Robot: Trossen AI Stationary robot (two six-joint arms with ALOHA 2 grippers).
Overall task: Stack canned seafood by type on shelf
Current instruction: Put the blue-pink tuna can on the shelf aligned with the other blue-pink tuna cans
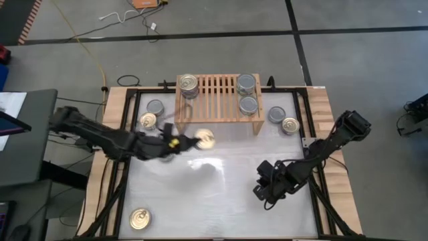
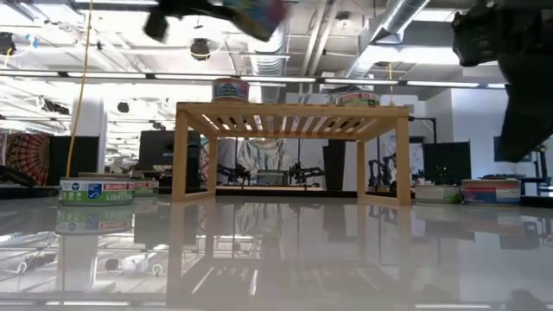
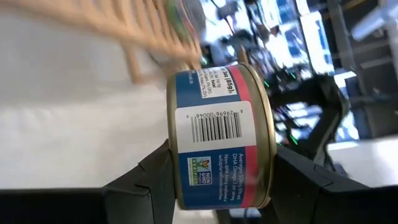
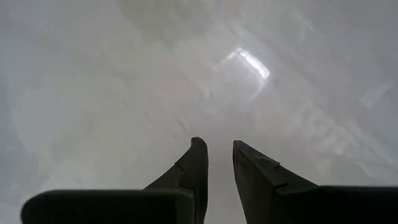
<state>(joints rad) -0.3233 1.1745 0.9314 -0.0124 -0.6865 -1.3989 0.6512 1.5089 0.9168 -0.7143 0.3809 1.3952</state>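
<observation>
L gripper [image 1: 190, 142] pinches a gold-top can [image 3: 219, 135] by its flat ends, one finger on each face, so the can sits level w/ barcode label facing the wrist cam. L arm stretches in from 9 o'clock, nearly flat, wrist turned sideways, tip just short of the shelf's [image 1: 217, 115] front edge. In the high view the can shows gold at the gripper tip, lifted off the table [image 1: 221, 201]; low view puts it up above shelf height, at the frame's top.

R gripper [image 1: 265, 190] sits at about 4 o'clock of table centre, well apart from the shelf. R arm folds back toward 3 o'clock, elbow out past the table edge, wrist tipped down at bare table. Fingers [image 4: 193, 168] stand a narrow gap apart, nothing between them, touching nothing.

Shelf is at 12 o'clock. On its slats: gold-top stack [image 1: 188, 85] at the left end; silver can [image 1: 246, 84] at the right end w/ another silver [image 1: 248, 105] just in front of it. Count per stack: can't tell.

On the table: silver can [image 1: 155, 107] and gold can [image 1: 148, 121] left of the shelf, near each other; silver [image 1: 277, 114] and gold [image 1: 290, 125] right of it, close together. Lone gold can [image 1: 139, 218] at 7 o'clock, well apart from the rest.
</observation>
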